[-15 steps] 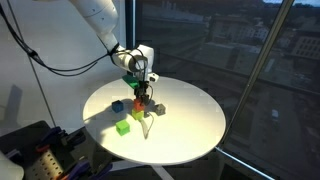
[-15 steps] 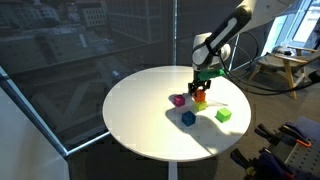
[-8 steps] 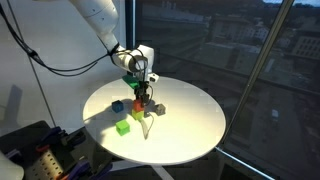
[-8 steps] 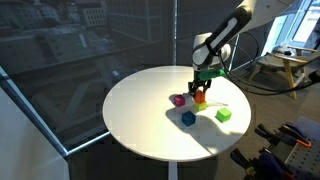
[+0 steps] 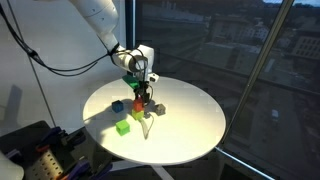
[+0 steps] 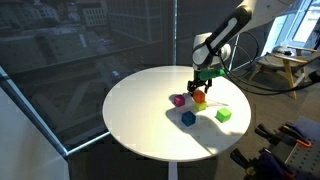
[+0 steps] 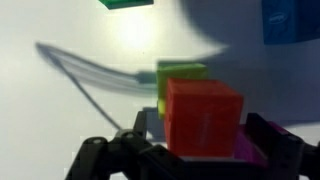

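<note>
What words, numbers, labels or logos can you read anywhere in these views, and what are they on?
No text can be read in any view.
The red block between the fingers of the gripper has plain faces, and so do the green block and magenta block, but the blue block has a small oval logo on one face.
The white table bears no print.
If the arm carries any marking, it is too small and blurred to make out.

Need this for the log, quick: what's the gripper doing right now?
Gripper: jaws sit either side of the red cube-shaped block; they are open, not clamped on it.
</note>
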You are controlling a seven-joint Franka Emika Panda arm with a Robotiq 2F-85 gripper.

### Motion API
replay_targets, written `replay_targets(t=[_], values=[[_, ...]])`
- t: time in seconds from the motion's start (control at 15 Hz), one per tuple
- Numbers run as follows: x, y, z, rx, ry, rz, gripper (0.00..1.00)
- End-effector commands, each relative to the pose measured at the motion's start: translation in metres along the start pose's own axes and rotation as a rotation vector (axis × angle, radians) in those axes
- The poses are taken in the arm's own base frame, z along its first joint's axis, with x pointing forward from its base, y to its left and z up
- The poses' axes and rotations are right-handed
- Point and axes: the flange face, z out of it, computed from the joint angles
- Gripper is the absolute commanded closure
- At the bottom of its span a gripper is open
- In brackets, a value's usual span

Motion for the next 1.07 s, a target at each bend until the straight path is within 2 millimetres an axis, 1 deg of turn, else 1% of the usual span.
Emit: replay_targets(t=[0.0,0.53,0.73,1.0], values=[[-0.007,0.001,-0.018,0.023,-0.016,-0.012,0.0],[-0.02,-0.001,-0.059,0.029,-0.01,-0.021,0.0],[-0.03,-0.002,-0.066,0.028,-0.029,-0.025,0.0],[-0.049,-0.004,-0.067,0.027,-0.058,-0.045,0.0]])
